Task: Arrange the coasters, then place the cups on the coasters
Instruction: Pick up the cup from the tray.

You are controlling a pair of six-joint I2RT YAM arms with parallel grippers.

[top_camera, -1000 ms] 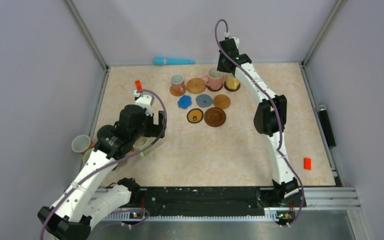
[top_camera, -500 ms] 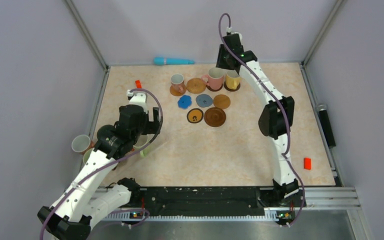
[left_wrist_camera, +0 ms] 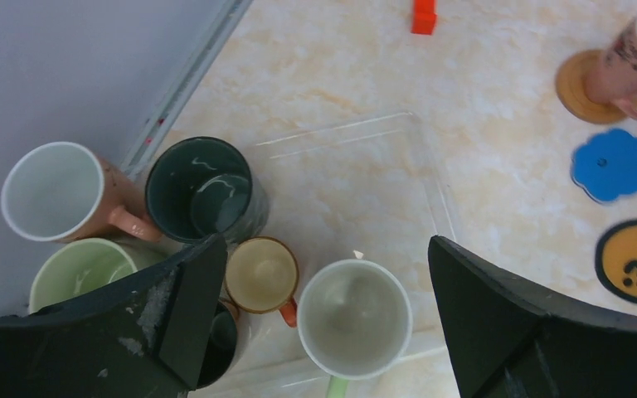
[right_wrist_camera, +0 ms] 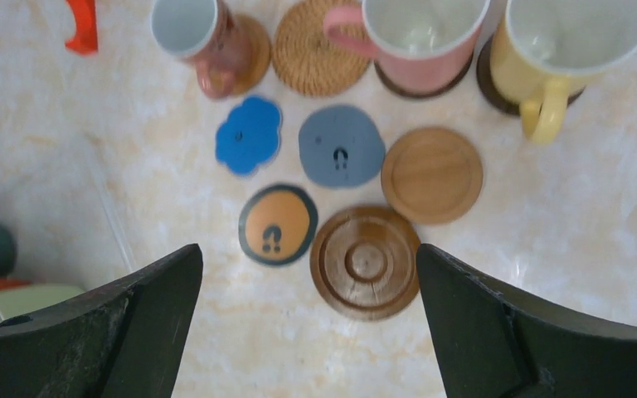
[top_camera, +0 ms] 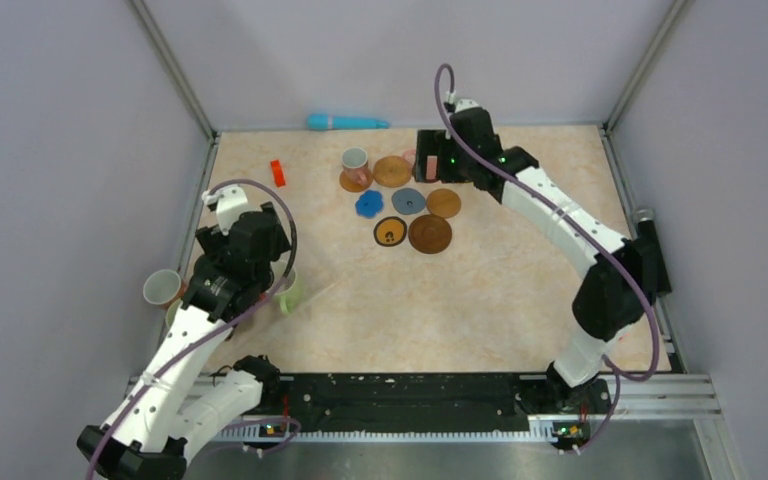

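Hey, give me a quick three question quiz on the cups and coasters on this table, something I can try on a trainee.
1. How many coasters bear no cup?
2. True or false: the yellow cup stands on a coaster.
3. Which coaster lies between the blue coaster and the light wood coaster? A. grey coaster B. woven C. black-rimmed

Key: 1. six; 2. true; 3. A
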